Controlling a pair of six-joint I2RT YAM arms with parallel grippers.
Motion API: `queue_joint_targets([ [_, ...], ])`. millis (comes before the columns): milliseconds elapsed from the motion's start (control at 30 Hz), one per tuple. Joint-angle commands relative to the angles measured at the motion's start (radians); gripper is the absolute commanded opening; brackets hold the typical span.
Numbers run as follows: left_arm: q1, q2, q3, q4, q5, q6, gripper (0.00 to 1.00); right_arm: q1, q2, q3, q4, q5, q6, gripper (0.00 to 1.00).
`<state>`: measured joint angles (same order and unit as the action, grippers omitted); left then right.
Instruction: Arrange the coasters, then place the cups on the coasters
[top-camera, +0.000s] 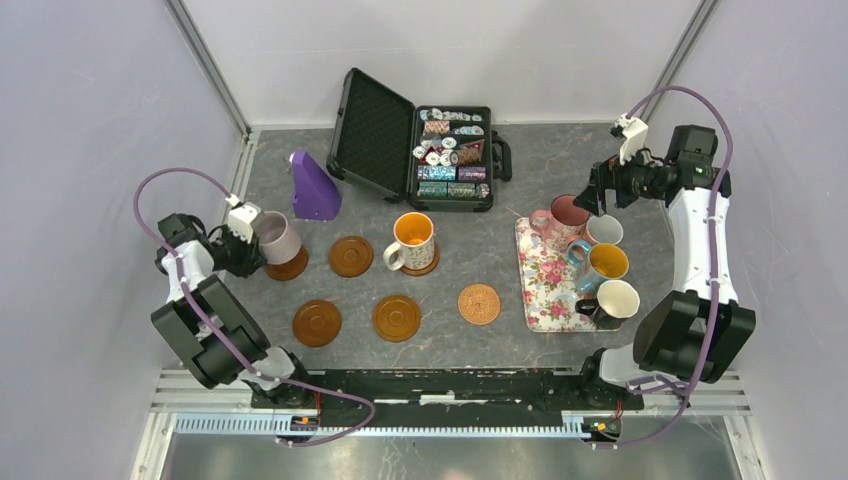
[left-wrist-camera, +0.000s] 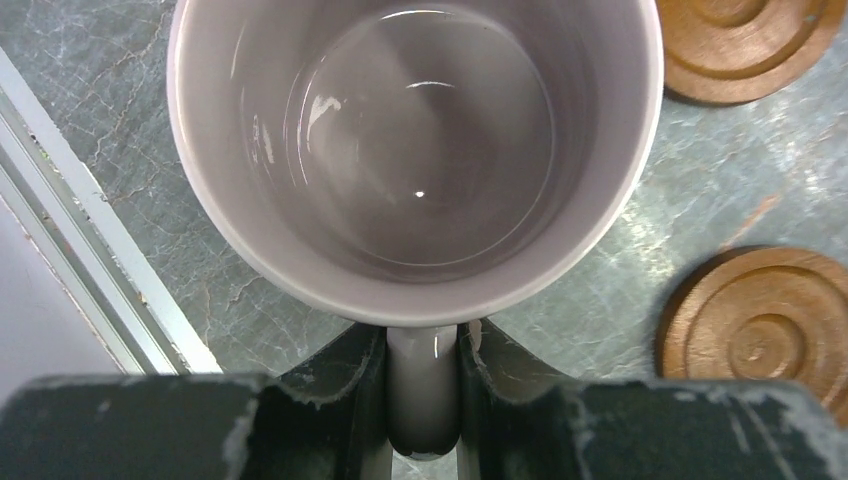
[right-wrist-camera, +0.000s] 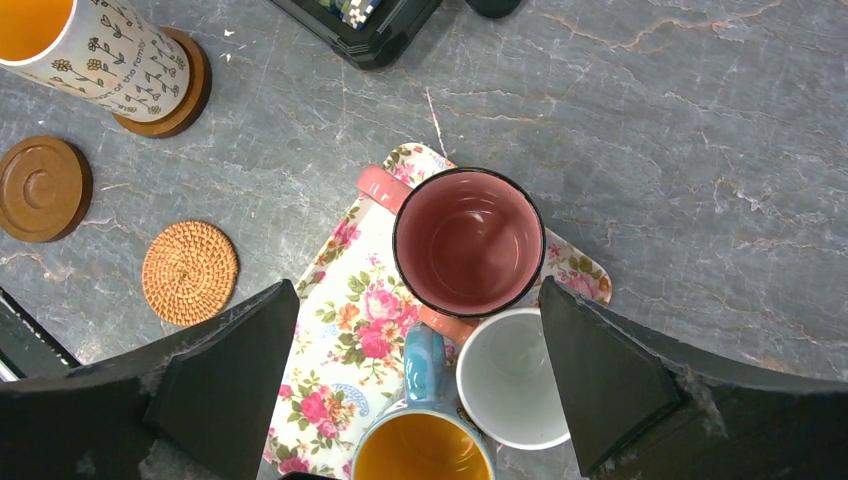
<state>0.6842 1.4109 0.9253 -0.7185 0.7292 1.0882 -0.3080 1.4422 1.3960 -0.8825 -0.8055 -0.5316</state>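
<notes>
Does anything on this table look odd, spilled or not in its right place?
Nothing is spilled or broken. Only small oddities: the poker chips lie jumbled in their open case, and one coaster is woven tan, unlike the brown ones. The left gripper grips the lilac mug by its handle.

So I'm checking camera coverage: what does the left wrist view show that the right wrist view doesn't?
Only the left wrist view: the lilac mug, its handle clamped in the left gripper, with two brown coasters beside it. Only the right wrist view: the open right gripper above a floral tray holding the pink mug, white mug and blue mug, plus the woven coaster, flowered mug and case corner. Both: the grey table and brown coasters, though probably not the same ones.
</notes>
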Motion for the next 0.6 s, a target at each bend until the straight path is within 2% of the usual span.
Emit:
queue_joint_targets([
  [0,0.004,0.030,-0.007,0.137,0.025,0.117,0.02,0.004,-0.048,-0.015,0.024,0.021,0.010,0.98],
  [567,0.005,0.098,-0.052,0.149,0.009,0.209,0.02,0.003,-0.053,-0.032,0.015,0.042,0.002,0.98],
])
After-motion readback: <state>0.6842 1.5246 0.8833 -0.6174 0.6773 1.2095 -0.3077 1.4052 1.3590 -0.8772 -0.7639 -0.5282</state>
